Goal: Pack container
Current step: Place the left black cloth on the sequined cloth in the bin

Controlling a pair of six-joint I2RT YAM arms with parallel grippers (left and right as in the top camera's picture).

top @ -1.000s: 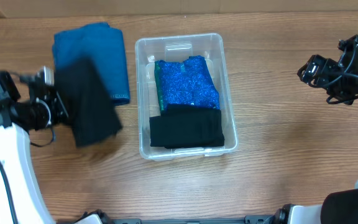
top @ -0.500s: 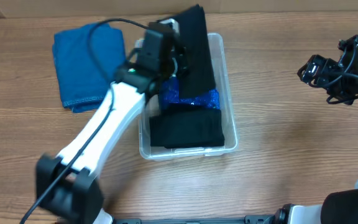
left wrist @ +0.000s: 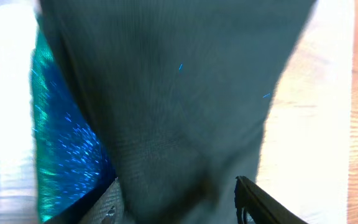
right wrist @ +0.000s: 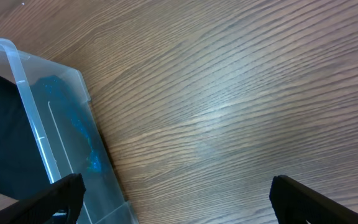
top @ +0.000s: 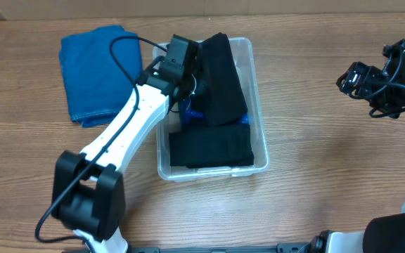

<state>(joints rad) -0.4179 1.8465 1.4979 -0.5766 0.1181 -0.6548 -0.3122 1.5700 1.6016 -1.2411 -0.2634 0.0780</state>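
The clear container [top: 259,144] stands mid-table, and its corner [right wrist: 27,106] shows in the right wrist view. A folded black garment [top: 211,147] fills its near end, with sparkly blue fabric [top: 190,112] behind it. A second black cloth [top: 220,77] lies draped over the far half, partly above the rim. My left gripper [top: 190,74] is over the bin at that cloth. In the left wrist view its fingers stand apart around the black cloth [left wrist: 173,93], open [left wrist: 176,199], with the sparkly fabric [left wrist: 61,149] to the left. My right gripper [top: 354,79] hangs open and holds nothing [right wrist: 176,199].
A folded blue towel [top: 97,70] lies on the wooden table left of the container. The left arm's white link [top: 118,140] crosses the space between towel and bin. The right arm stays at the right edge over bare wood [right wrist: 229,93].
The left arm carried the black cloth from beside the blue towel to over the container. Its jaws then came apart and the cloth settled lower onto the sparkly fabric. The right arm has not moved.
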